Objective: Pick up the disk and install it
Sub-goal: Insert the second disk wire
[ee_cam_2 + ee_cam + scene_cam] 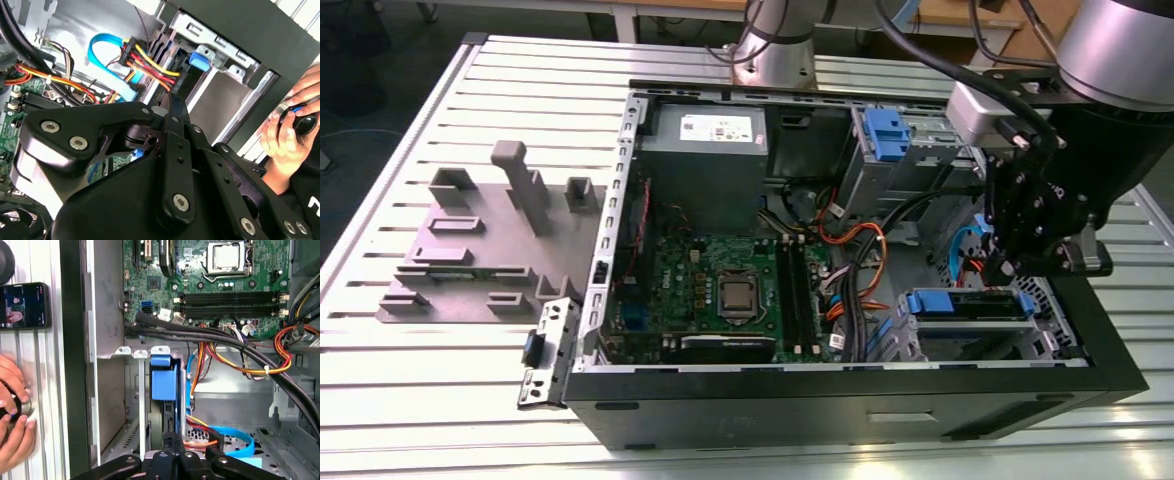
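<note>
On the exterior view's left, a grey foam fixture (474,250) lies on the slatted table (400,370). Mid-frame, the open computer case (854,390) shows its motherboard (720,290). Rightward, the disk (970,303) with blue rails sits in the drive bay, seemingly installed or nearly seated. The end effector (1041,262) hangs just above it; it is shut, not spread

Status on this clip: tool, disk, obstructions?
Tool down inside the open computer case, above the drive bay. Disk sits in bay, blue rails showing. Cable bundle close alongside; a hand rests outside the case.
</note>
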Controlling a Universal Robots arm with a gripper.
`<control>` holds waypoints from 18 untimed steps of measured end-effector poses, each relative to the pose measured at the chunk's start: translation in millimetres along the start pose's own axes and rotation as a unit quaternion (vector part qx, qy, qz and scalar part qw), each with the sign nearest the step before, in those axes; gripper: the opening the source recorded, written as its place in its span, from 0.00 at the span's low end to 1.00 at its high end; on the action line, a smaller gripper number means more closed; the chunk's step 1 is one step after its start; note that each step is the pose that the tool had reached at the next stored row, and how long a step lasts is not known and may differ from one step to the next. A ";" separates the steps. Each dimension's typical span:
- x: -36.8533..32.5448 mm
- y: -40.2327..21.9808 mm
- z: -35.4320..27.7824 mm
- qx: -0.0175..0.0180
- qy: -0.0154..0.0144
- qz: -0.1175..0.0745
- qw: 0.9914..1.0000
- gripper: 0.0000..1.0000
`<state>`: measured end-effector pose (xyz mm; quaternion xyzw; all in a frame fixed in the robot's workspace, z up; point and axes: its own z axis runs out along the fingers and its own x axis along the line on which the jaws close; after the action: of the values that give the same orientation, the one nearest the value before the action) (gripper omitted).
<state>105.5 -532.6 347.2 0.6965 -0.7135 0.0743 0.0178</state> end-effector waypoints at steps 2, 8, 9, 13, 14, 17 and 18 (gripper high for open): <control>0.1 0.8 0.0 0.000 0.000 0.000 1.000 0.11; 0.0 1.1 -0.1 0.000 0.000 0.000 1.000 0.11; 0.0 1.5 -0.1 0.000 0.000 0.000 1.000 0.11; 0.0 2.0 -0.1 -0.001 0.000 0.000 1.000 0.11; 0.0 1.9 -0.2 -0.001 0.000 0.000 1.000 0.11; 0.0 1.9 -0.2 -0.003 -0.001 0.000 1.000 0.11; 0.0 1.9 -0.1 -0.003 -0.001 0.000 1.000 0.11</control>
<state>103.6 -532.6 347.2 0.6967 -0.7135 0.0721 0.0192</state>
